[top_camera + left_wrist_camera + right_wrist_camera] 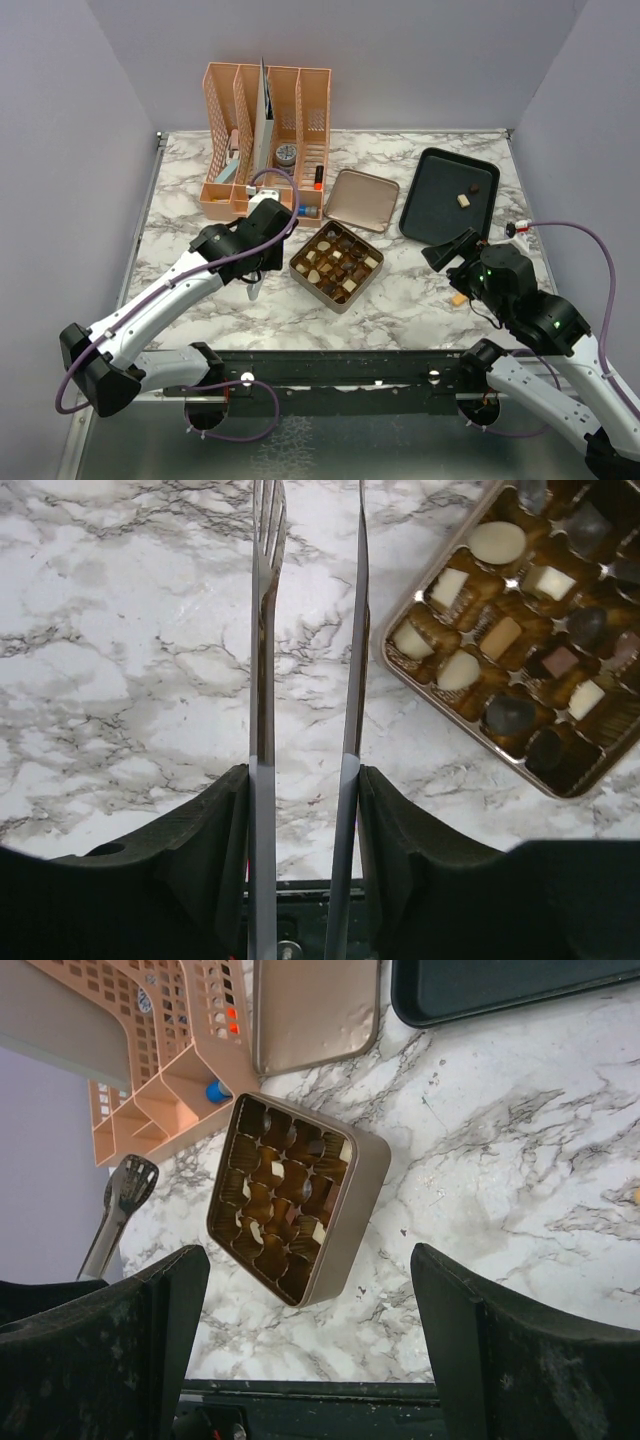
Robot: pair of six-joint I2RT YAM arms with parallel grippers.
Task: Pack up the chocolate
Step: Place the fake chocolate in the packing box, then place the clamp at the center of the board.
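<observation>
The square gold tin (337, 265) sits open mid-table, most of its cups filled with dark, light brown and cream chocolate (497, 542). Two loose pieces (464, 200) lie on the black tray (430, 215), and another (457, 298) rests on the marble by the right arm. My left gripper (257, 262) hovers just left of the tin, shut on metal tongs (262, 660) whose blades stand apart with nothing between them. My right gripper (455, 250) hangs open and empty right of the tin, below the tray's near edge; the right wrist view shows the tin (300, 1195) ahead of it.
The tin's lid (360, 199) lies flat behind the tin. A peach desk organizer (265, 140) with small items stands at the back left. Grey walls close in the table on three sides.
</observation>
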